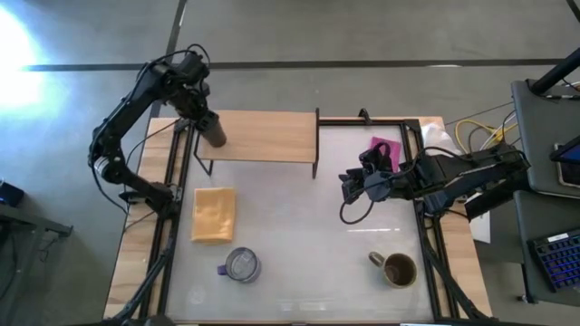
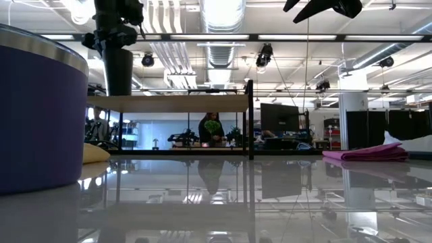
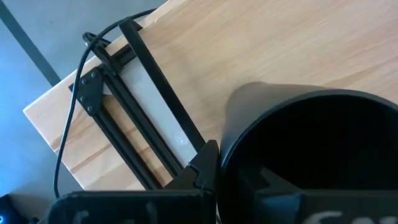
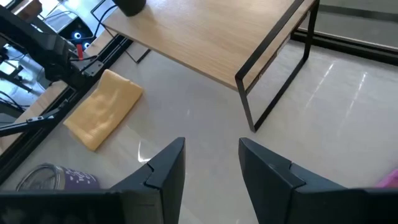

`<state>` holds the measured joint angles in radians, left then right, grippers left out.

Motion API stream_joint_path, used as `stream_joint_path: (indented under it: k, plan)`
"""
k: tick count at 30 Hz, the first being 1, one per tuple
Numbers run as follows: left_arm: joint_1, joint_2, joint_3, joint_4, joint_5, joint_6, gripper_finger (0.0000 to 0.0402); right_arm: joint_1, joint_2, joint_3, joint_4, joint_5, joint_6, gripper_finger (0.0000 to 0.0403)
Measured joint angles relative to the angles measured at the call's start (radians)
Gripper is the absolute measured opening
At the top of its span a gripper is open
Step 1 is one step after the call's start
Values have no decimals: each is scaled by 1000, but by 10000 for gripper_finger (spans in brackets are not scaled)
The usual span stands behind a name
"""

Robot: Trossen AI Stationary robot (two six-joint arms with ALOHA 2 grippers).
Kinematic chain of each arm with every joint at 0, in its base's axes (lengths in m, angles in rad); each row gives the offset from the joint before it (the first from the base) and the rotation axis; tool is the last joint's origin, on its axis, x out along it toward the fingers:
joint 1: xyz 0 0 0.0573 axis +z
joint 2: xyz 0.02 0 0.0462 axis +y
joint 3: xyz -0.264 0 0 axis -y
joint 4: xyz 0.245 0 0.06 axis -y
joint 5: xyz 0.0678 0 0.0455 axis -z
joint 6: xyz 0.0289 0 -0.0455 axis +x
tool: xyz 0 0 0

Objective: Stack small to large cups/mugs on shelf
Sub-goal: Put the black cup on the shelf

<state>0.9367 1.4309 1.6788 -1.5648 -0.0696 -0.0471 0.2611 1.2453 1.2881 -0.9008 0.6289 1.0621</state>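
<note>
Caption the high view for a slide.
Left gripper sets black cup on shelf; right gripper waits open.

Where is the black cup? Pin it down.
In the high view the black cup is at the shelf's left end, held by the left gripper; the low view shows it on the board.

The left arm reaches toward the far left of the table, elbow bent outward, its left gripper [image 1: 211, 127] pointing down and closed around the black cup [image 1: 215, 132]. The right arm stretches in from the right, held level above the table, its right gripper [image 4: 211, 163] with fingers parted, holding nothing
</note>
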Motion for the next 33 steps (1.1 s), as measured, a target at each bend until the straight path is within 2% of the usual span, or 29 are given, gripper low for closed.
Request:
stream_joint_path:
  k: [16,28,33]
  plan:
    - [0,-42,3,-7,-21,0,2,0,0,0,0,0,-16,144]
    - [0,-39,3,-7,-20,0,91,0,0,0,0,0,-27,144]
    - [-1,-40,3,-7,-6,1,106,0,0,0,-1,0,-40,144]
